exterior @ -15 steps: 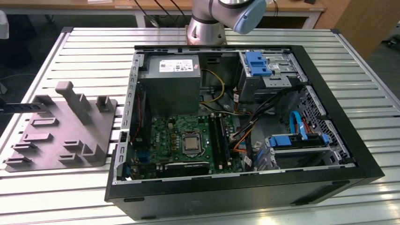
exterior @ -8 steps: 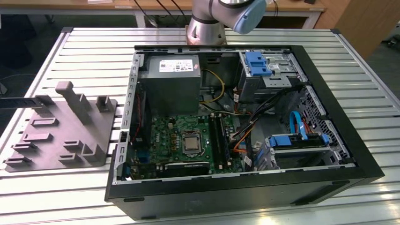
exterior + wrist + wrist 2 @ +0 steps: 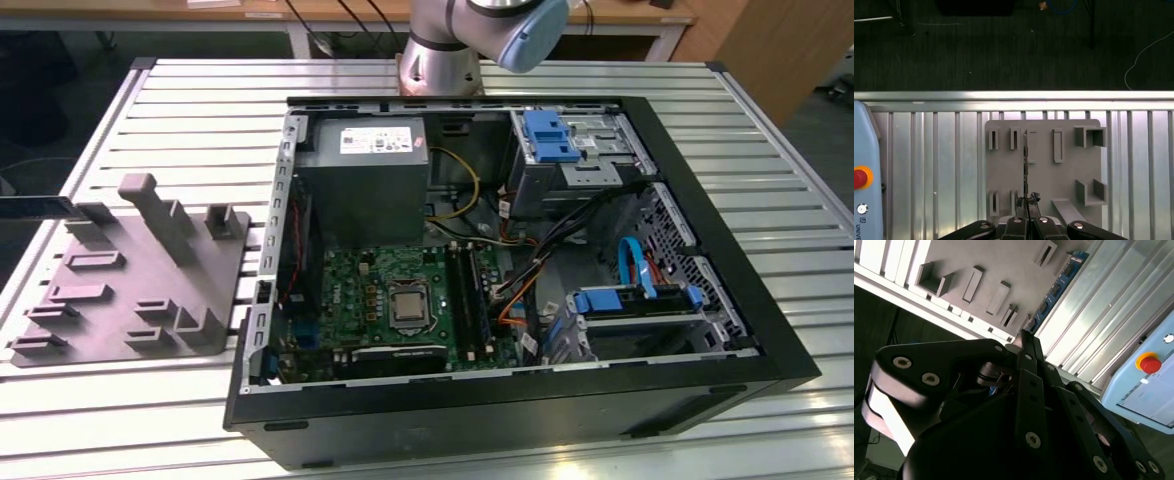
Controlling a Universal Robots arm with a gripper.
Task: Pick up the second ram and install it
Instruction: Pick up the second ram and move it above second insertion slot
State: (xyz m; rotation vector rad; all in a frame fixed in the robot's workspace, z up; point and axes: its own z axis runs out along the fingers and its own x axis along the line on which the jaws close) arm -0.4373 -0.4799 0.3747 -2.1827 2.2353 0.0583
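Gripper point(image 3: 1027, 202) clamped on one end of the second ram point(image 3: 1025, 165), both fingers pressed together against the flat faces of the stick. In the first wrist view, ram seen edge-on as thin dark line, directly over the grey fixture point(image 3: 1054, 180), crossing the middle of its plate between the short upright pockets. Contact between stick and fixture plate: not possible to tell.

In the second wrist view, same grip from the side: gripper point(image 3: 1023, 340) closed around the ram point(image 3: 1056, 290), bluish board with small dark chips in a row, reaching out from the fingertips along one edge of the fixture point(image 3: 1004, 260).

Under the fixture, slatted metal table point(image 3: 929, 160). Light blue pendant point(image 3: 863, 150) with red button point(image 3: 858, 178) lying apart from the fixture, not touching it.

In the exterior view, fixture point(image 3: 134, 270) flat on the table point(image 3: 174, 100), posts standing upright. Just beside the fixture, on the exterior view's right, open computer case point(image 3: 521, 410) with green motherboard point(image 3: 387, 290) inside.
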